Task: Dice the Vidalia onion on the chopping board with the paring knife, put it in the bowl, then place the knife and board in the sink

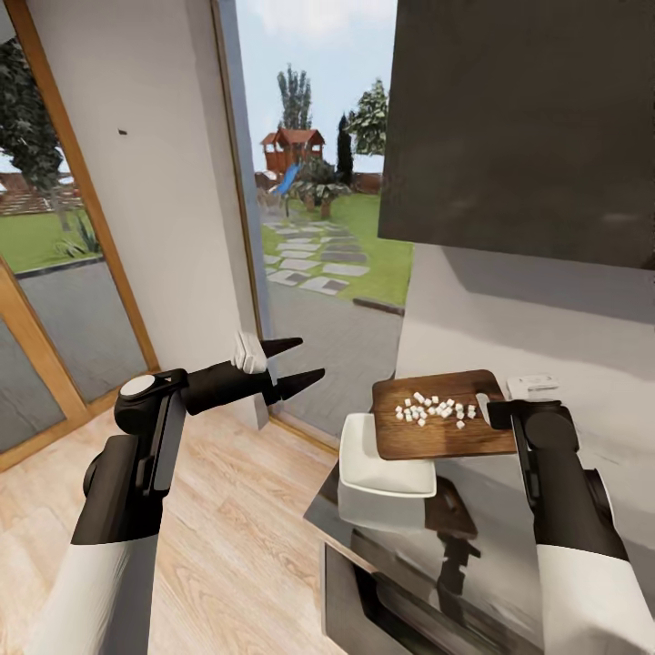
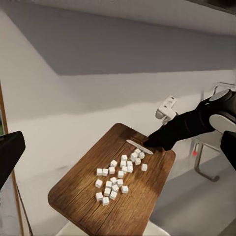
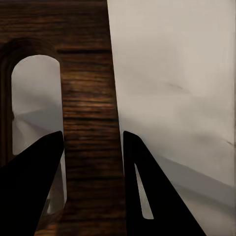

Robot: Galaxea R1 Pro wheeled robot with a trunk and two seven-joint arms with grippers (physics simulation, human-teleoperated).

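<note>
Head view: you had the chopping board (image 1: 443, 428) lifted off the bench (image 1: 509, 546) by its handle end, held in your right tool (image 1: 498, 411), with its far edge reaching over the white bowl (image 1: 382, 462). That looked like a pouring setup to me: board above bowl, so the diced onion (image 1: 435, 410) could slide off into it. The cubes sat in a loose cluster near the middle of the board, none in the bowl as far as I could see. Your left tool (image 1: 296, 362) hung out over the floor (image 1: 218, 528), well apart from the board, prongs spread wide with nothing between them. Something white (image 1: 247, 353) showed just behind it; I couldn't tell what that was.

Left wrist view: you could see the board (image 2: 118, 189) from the side, and here it read as tilted, near corner lower. The onion cubes (image 2: 118, 177) were bunched toward the middle. Your right tool (image 2: 153, 141) pinched the far end of the board. Behind it, a chrome tap (image 2: 204, 164) with a red tip marked where the sink lay. Both dark fingers (image 2: 7, 155) of your left tool edged the frame, touching nothing.

Right wrist view: your two dark fingers (image 3: 29, 187) sat either side of the wood strip beside the board's slot handle (image 3: 34, 113), closed down on the board (image 3: 88, 98) and gripping it firmly. I couldn't spot the knife anywhere.
</note>
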